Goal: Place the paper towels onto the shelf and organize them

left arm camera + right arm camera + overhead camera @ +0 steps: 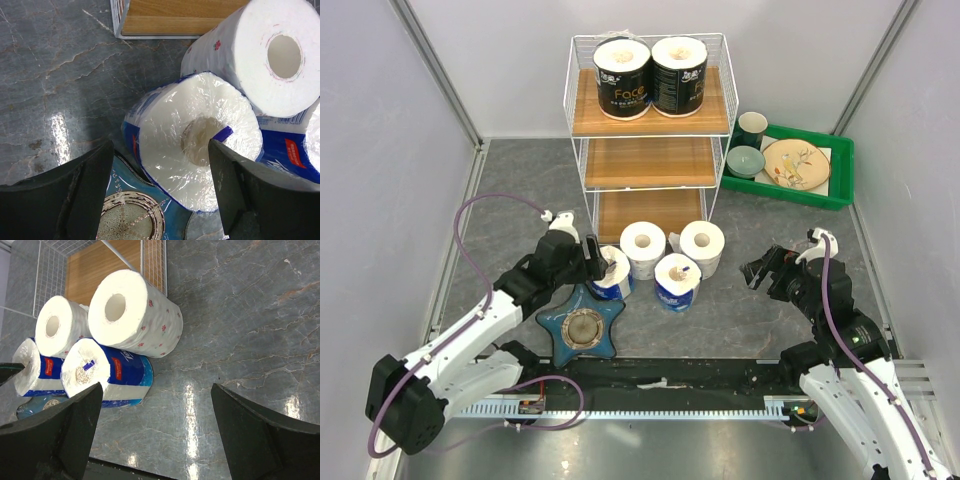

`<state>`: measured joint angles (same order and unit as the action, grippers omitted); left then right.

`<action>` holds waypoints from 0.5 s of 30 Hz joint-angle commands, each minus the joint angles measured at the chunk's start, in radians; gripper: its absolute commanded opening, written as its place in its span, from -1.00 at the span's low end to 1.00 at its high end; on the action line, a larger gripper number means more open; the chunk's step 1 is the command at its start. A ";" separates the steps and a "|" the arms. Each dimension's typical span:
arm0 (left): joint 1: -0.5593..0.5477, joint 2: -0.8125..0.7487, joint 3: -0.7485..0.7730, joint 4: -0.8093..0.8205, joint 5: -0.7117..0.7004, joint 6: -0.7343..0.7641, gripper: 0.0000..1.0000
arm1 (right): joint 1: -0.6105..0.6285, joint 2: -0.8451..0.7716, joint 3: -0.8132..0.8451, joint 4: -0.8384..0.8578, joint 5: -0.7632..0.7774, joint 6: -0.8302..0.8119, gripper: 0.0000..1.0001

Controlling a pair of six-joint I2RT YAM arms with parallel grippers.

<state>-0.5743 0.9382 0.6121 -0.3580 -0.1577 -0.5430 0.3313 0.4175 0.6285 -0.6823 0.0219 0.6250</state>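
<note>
The shelf (650,160) stands at the back with two black-wrapped paper towels (622,76) (679,74) on its top tier. In front of it stand two white rolls (643,243) (702,243) and two blue-white rolls (612,272) (678,282). My left gripper (598,262) is open at the left blue-white roll (195,150). In the left wrist view its jaws stand wide apart, one over that roll's core hole and one outside the roll, not touching it. My right gripper (760,270) is open and empty, right of the rolls. The right wrist view shows the near blue-white roll (107,372) and a white roll (135,315).
A blue star-shaped dish (583,328) lies by the left blue-white roll, under my left gripper (161,170). A green tray (840,160) with cups and a plate stands right of the shelf. The shelf's middle and bottom tiers hold nothing. Bare table lies under my right gripper (156,405).
</note>
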 commanded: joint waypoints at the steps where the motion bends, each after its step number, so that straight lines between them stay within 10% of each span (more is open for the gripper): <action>1: -0.004 0.023 0.011 0.053 -0.043 -0.020 0.65 | 0.002 -0.009 -0.009 0.029 -0.011 0.008 0.96; 15: -0.013 0.088 -0.005 0.106 -0.052 -0.023 0.41 | 0.002 -0.008 -0.012 0.032 -0.014 0.004 0.96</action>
<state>-0.5804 1.0195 0.6117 -0.3115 -0.1852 -0.5430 0.3309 0.4164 0.6281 -0.6823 0.0181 0.6250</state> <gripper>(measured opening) 0.734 0.982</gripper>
